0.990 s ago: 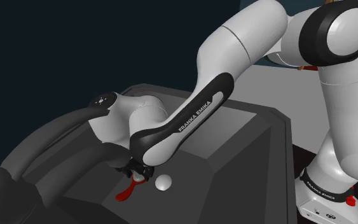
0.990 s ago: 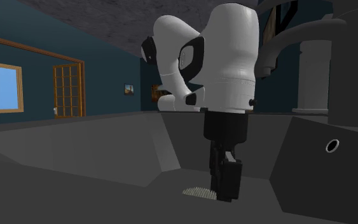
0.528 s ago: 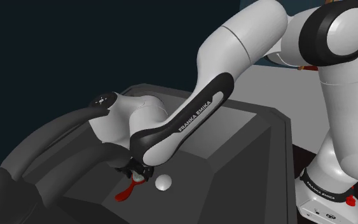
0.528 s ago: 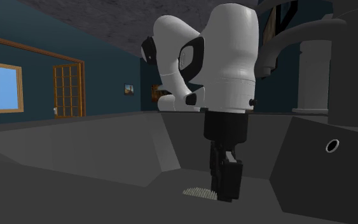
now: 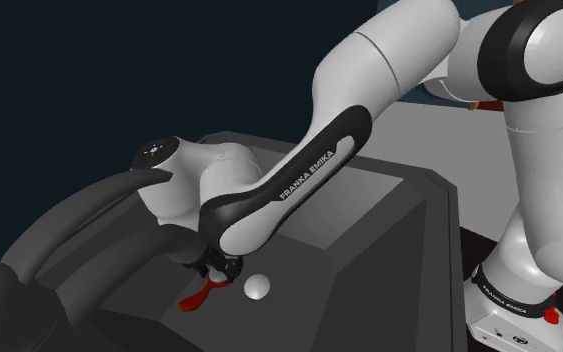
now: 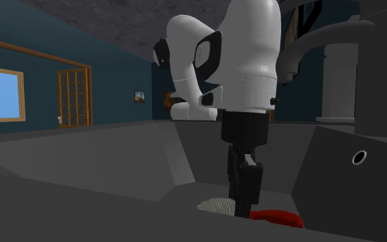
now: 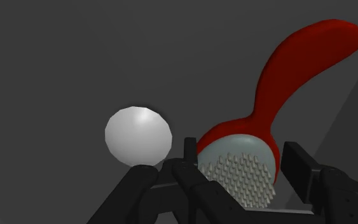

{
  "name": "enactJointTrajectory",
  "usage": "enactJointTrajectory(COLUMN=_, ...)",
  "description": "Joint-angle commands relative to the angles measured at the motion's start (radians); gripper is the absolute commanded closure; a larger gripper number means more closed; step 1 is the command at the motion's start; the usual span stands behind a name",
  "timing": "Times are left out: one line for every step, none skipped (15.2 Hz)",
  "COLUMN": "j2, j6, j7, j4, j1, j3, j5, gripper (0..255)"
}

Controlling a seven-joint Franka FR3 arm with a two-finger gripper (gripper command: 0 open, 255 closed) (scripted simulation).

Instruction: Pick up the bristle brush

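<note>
Clamping across the round, pale head of the bristle brush (image 7: 241,168), the jaws are narrowed to the head's width. One finger sits against each side, and the bristles face the wrist camera. Taking the head rather than the red handle (image 7: 298,63) looks sensible: the head is the broad, compact part, while the curved handle tapers and would probably swing or slip.

The brush sits low inside a dark grey basin (image 6: 116,158), its handle trailing toward the second exterior view's right. I cannot tell whether it rests on the basin floor or hangs just clear of it.

A white ball (image 7: 138,135) lies just beside the head, on the side away from the handle and apart from the brush. Any sideways drift would likely knock it, so a straight rise seems safest. The basin's sloping walls close in around the work. The one with a round hole (image 6: 359,157) stands near the handle's end and could catch it. The white arm (image 5: 299,180) reaches down from the shoulder view's right.
</note>
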Motion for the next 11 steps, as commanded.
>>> enactJointTrajectory(j2=-0.016, j6=-0.02, j7=-0.011, j4=0.007, j1=-0.007, j3=0.008, j5=0.013, gripper=255)
enactJointTrajectory(j2=-0.022, j6=-0.03, j7=-0.015, j4=0.012, j1=-0.009, j3=0.011, j5=0.019, gripper=255)
enactJointTrajectory(j2=-0.028, j6=-0.04, j7=-0.019, j4=0.017, j1=-0.011, j3=0.015, j5=0.025, gripper=255)
enactJointTrajectory(j2=-0.035, j6=-0.05, j7=-0.022, j4=0.023, j1=-0.013, j3=0.018, j5=0.03, gripper=255)
enactJointTrajectory(j2=-0.04, j6=-0.06, j7=-0.026, j4=0.029, j1=-0.015, j3=0.021, j5=0.035, gripper=255)
enactJointTrajectory(j2=-0.046, j6=-0.07, j7=-0.03, j4=0.034, j1=-0.017, j3=0.024, j5=0.041, gripper=255)
enactJointTrajectory(j2=-0.052, j6=-0.081, j7=-0.034, j4=0.041, j1=-0.018, j3=0.027, j5=0.046, gripper=255)
enactJointTrajectory(j2=-0.057, j6=-0.091, j7=-0.037, j4=0.047, j1=-0.02, j3=0.03, j5=0.051, gripper=255)
enactJointTrajectory(j2=-0.063, j6=-0.102, j7=-0.041, j4=0.054, j1=-0.021, j3=0.032, j5=0.056, gripper=255)
enactJointTrajectory(j2=-0.064, j6=-0.103, j7=-0.041, j4=0.055, j1=-0.021, j3=0.033, j5=0.056, gripper=255)
enactJointTrajectory(j2=-0.063, j6=-0.103, j7=-0.041, j4=0.055, j1=-0.021, j3=0.033, j5=0.056, gripper=255)
